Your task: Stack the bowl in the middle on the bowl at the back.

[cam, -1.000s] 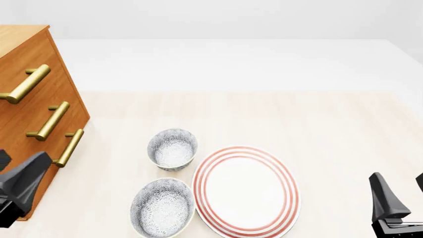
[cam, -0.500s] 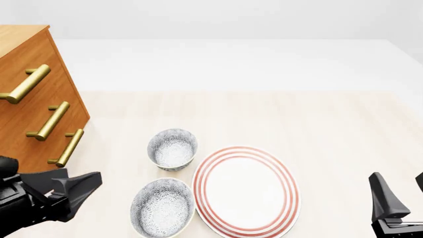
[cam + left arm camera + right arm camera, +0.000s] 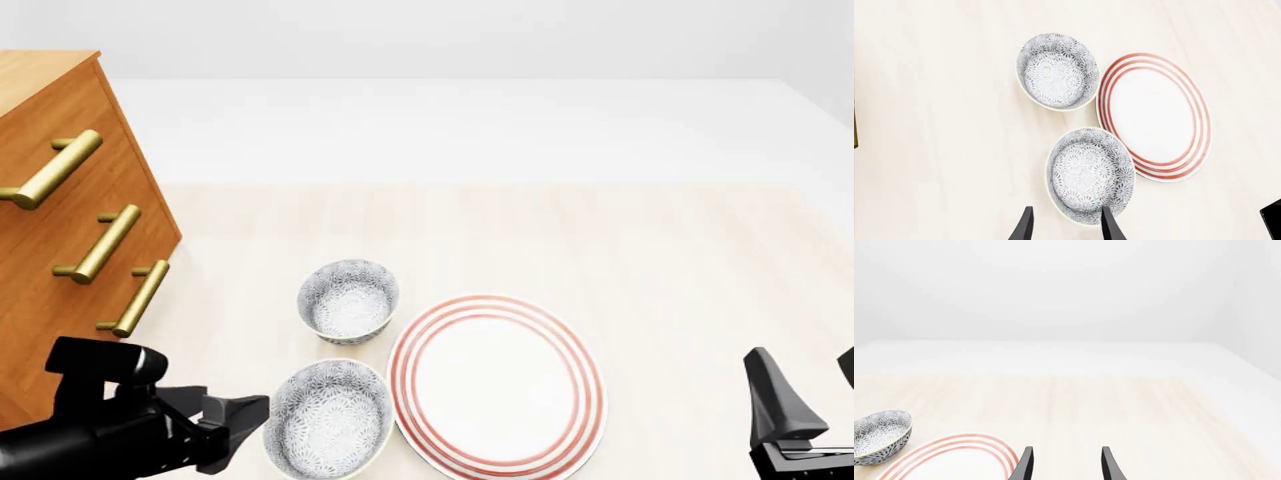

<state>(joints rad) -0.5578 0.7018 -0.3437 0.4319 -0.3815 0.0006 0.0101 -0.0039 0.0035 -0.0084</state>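
Left tool (image 3: 1064, 227) gaping open, empty, short of middle bowl (image 3: 328, 418) rim, tips in view; right tool (image 3: 1064, 465) open, mostly cropped.

Middle bowl (image 3: 328, 417) before back bowl (image 3: 348, 300); plate (image 3: 497, 385) right; drawer cabinet (image 3: 67, 230) left.

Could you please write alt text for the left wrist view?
Two speckled bowls lie apart on a pale wooden table: the middle bowl just ahead of the left pincer, whose open fingertips have yet to reach its rim, and the back bowl beyond it. A red-ringed plate lies beside both.
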